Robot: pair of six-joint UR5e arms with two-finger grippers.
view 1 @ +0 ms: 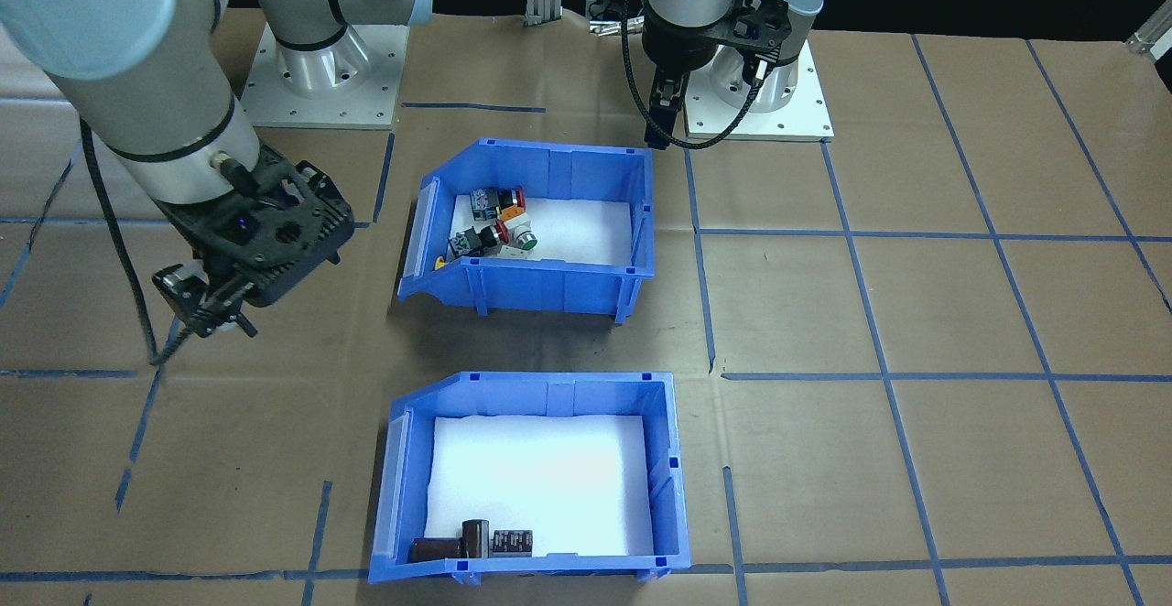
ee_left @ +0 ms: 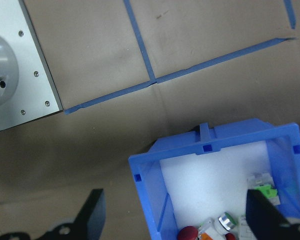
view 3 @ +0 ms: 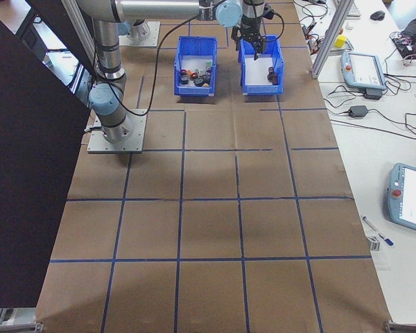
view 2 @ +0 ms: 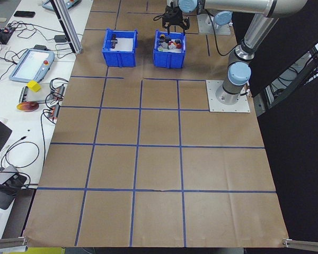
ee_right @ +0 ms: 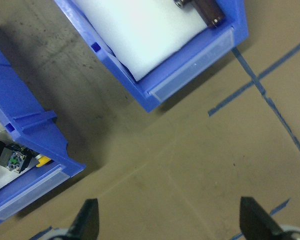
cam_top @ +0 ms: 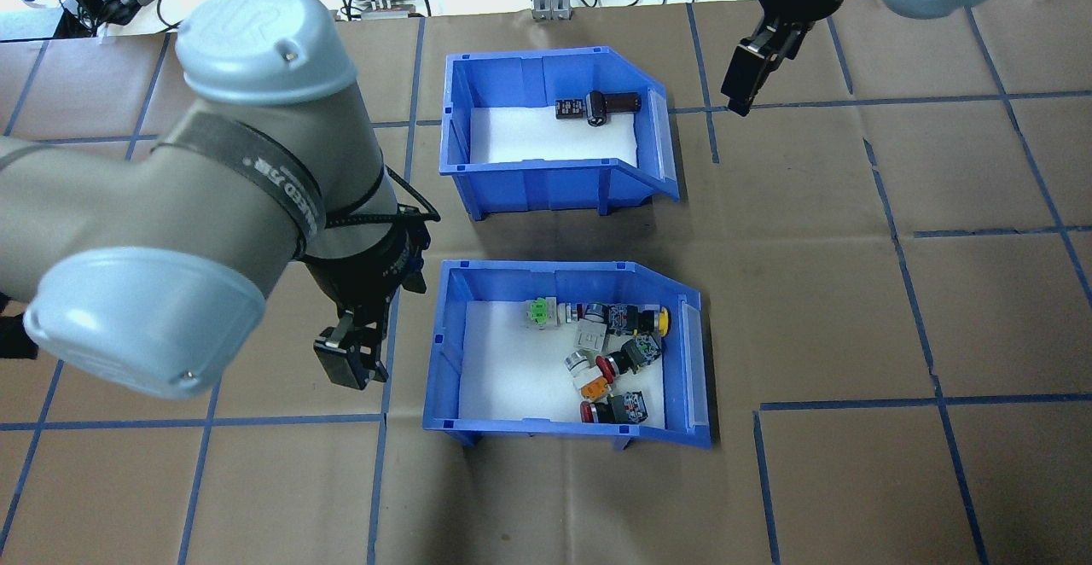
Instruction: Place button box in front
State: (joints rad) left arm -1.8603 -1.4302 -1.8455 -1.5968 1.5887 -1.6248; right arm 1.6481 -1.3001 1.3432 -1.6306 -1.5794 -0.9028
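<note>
The button box (cam_top: 566,278) is the blue bin nearer the robot, white foam inside, with several red, green and yellow push buttons (cam_top: 612,350) at its sloped end. It rests on the table, also seen as the far bin (view 1: 536,287) in the front view. My left gripper (cam_top: 347,366) hangs open just outside the box's square end; the left wrist view shows its fingers (ee_left: 94,212) spread wide above the box's corner (ee_left: 208,148). My right gripper (cam_top: 739,85) is open, raised beyond the sloped end of the other bin, holding nothing.
A second blue bin (cam_top: 546,185) with dark cylinders (cam_top: 610,105) stands farther from the robot, about a hand's width from the button box. Brown paper with blue tape lines covers the table. Cables and devices lie past the far edge (cam_top: 358,2).
</note>
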